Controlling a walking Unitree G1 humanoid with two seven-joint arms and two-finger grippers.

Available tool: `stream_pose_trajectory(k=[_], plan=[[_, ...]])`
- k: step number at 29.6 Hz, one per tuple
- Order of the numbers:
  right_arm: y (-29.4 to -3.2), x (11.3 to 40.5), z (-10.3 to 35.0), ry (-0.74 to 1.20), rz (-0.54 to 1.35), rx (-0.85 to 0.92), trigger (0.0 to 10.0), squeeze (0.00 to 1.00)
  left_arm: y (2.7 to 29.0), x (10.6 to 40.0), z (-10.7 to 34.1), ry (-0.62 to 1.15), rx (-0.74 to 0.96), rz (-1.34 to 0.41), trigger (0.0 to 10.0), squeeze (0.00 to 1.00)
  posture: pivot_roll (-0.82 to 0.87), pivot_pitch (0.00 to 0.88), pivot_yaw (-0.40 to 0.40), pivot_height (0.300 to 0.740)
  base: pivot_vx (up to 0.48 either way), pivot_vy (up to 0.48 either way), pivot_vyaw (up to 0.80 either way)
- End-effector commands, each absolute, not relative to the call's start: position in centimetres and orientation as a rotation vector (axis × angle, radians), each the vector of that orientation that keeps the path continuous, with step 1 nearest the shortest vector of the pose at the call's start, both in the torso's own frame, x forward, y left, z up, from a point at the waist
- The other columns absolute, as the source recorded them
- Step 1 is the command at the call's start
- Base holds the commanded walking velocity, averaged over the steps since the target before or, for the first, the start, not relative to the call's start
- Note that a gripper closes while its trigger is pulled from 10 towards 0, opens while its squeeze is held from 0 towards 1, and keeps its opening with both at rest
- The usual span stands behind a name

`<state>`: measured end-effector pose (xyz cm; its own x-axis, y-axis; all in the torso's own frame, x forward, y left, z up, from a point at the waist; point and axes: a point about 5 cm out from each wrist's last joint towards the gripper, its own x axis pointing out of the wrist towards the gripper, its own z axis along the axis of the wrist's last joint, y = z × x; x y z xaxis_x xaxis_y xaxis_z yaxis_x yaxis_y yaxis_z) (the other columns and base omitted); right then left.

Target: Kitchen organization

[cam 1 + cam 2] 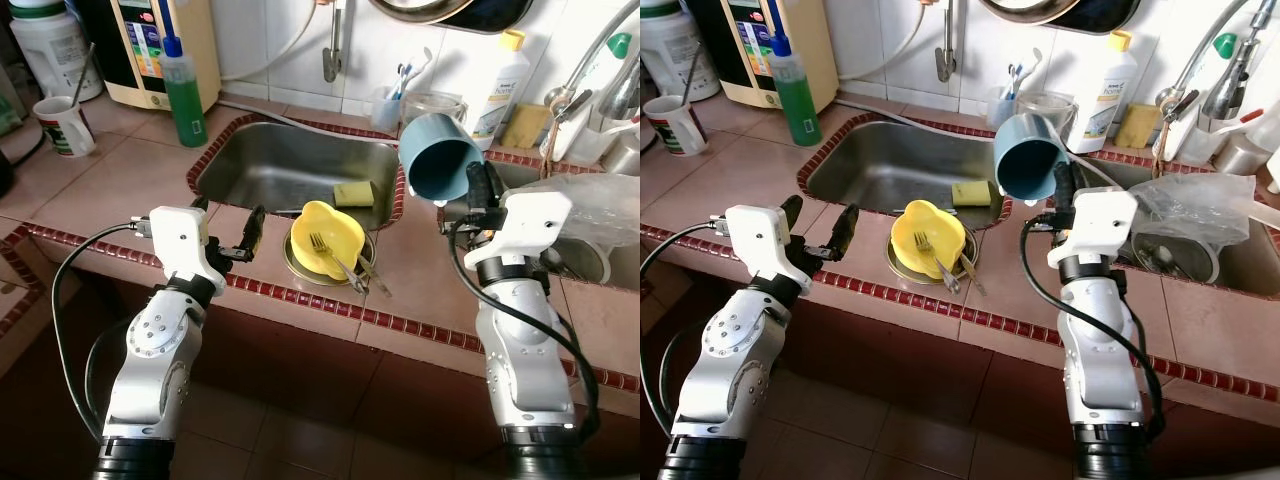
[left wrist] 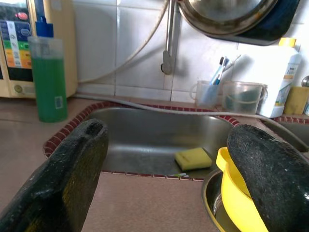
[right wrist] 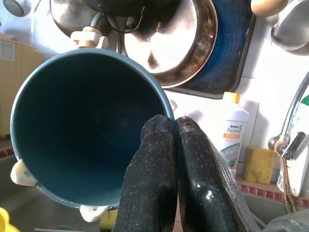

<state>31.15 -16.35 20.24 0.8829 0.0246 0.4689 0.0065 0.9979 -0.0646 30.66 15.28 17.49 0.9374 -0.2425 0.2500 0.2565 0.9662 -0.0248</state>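
Observation:
My right gripper [image 1: 478, 178] is shut on the rim of a blue cup [image 1: 438, 155], held tilted above the counter at the sink's right edge, its mouth facing me. In the right wrist view the fingers [image 3: 166, 183] pinch the cup's wall [image 3: 87, 130]. My left gripper [image 1: 228, 233] stands open over the counter in front of the steel sink [image 1: 290, 165], just left of a yellow bowl [image 1: 326, 238]. The bowl holds a fork [image 1: 330, 252] and sits in a steel dish. A yellow sponge [image 1: 353, 192] lies in the sink, also seen as the sponge [image 2: 193, 158] between the left fingers.
A green soap bottle [image 1: 184, 92] and a water dispenser [image 1: 160, 45] stand at the back left, with a mug [image 1: 64, 125] further left. A white detergent bottle [image 1: 500, 90], a toothbrush holder [image 1: 388, 100] and a tap [image 1: 590, 60] are at the back right. A clear bag [image 1: 1195, 205] covers a second basin.

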Motion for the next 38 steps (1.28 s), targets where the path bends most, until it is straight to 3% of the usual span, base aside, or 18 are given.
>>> stream_pose_trajectory(k=[1,24,38], plan=[[-16.5,31.0,20.4,-0.514,0.002,-0.077,10.0,0.00,15.0,30.8,17.7,-0.260,-0.053,-0.273,10.0,0.00,0.01,0.007,-0.006,0.740,0.000,0.000,0.00],[-17.7,29.6,20.4,-0.541,-0.108,-0.104,10.0,0.00,12.6,32.9,18.3,-0.290,-0.069,-0.354,10.0,0.00,-0.14,0.005,0.069,0.740,0.000,0.000,0.00],[-16.7,29.9,20.0,-0.513,-0.071,-0.089,10.0,0.00,13.5,32.6,17.1,-0.249,-0.084,-0.309,10.0,0.00,-0.13,0.014,0.059,0.740,0.000,0.000,0.00]])
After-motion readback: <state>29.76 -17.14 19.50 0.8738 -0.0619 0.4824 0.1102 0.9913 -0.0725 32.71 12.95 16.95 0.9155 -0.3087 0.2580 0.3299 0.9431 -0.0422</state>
